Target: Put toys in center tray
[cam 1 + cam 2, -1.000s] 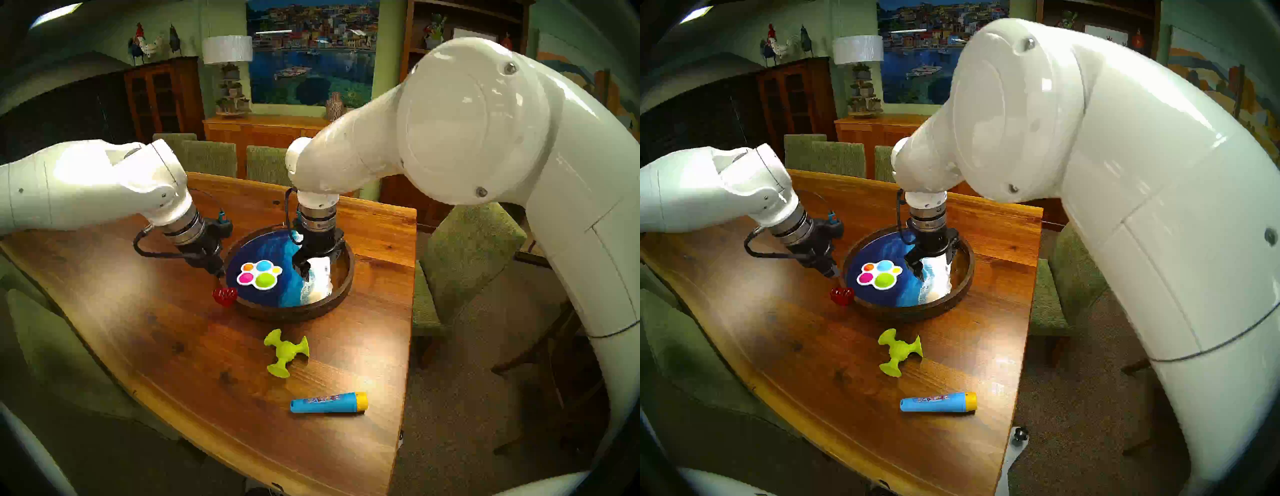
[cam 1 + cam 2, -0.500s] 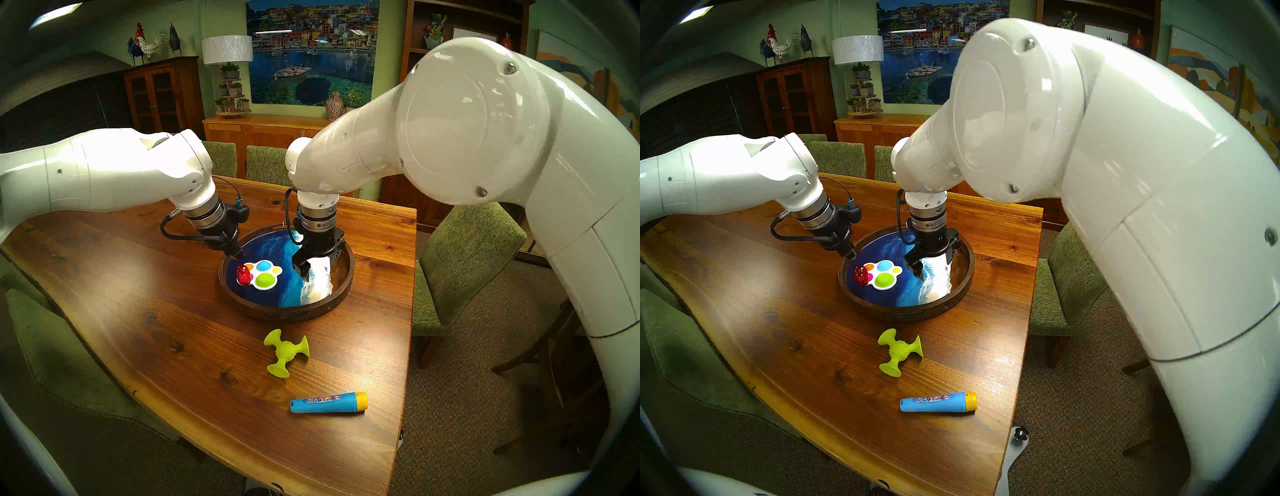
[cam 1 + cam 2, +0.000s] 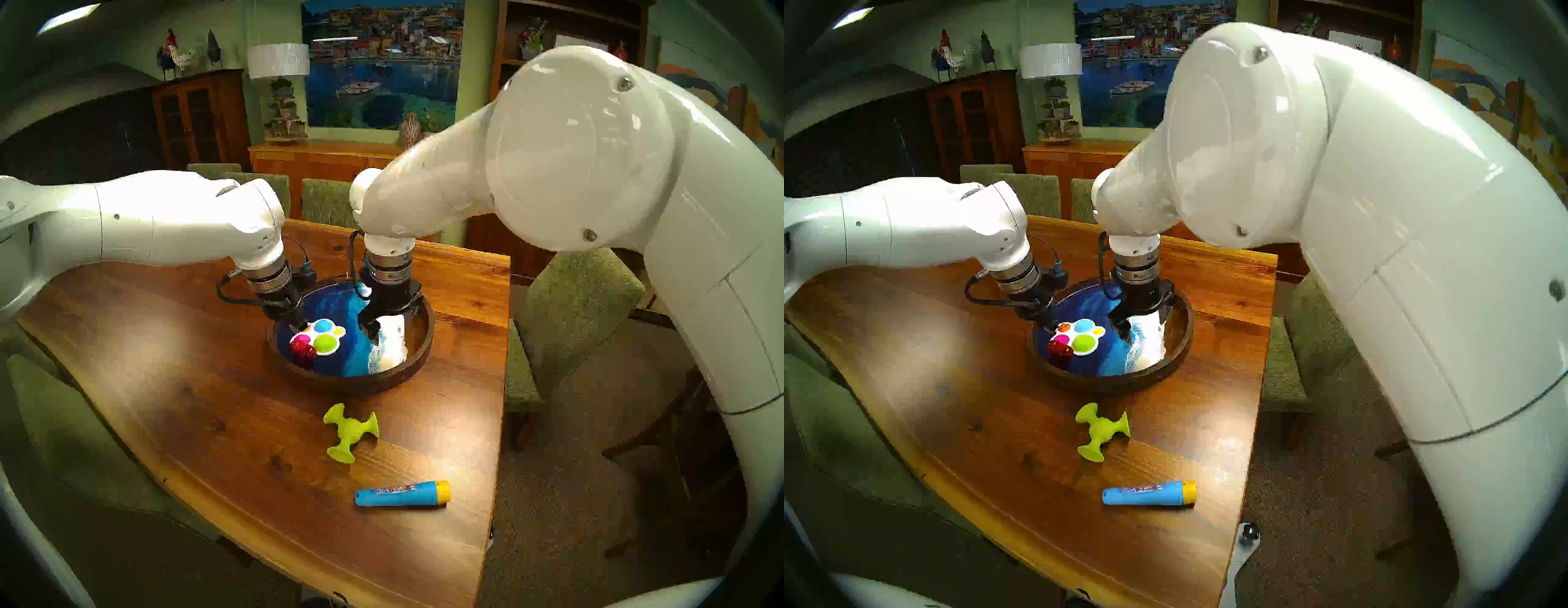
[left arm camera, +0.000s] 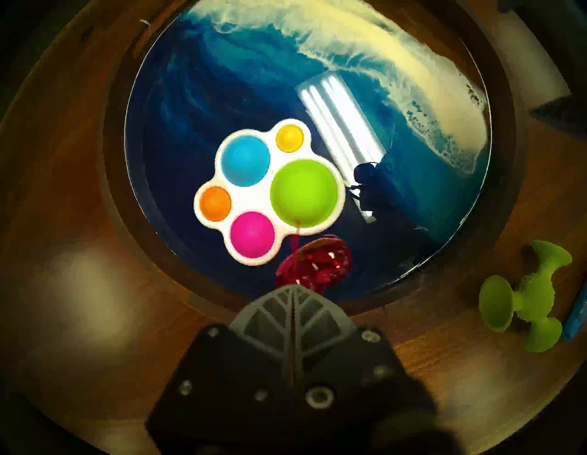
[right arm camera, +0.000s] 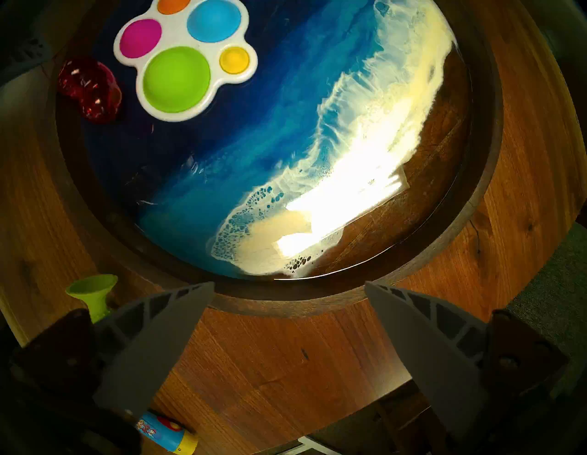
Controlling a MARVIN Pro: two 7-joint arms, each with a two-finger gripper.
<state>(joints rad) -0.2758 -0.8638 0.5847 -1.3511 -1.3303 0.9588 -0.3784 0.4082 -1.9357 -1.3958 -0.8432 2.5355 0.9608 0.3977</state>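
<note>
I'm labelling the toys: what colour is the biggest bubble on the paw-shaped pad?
Lime green. The paw-shaped pad shows it best in the left wrist view.

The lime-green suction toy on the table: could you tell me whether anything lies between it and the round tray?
Nothing visible does. Bare table separates the lime-green suction toy from the tray's near rim. The blue tube lies on its other side, nearer the robot.
</note>
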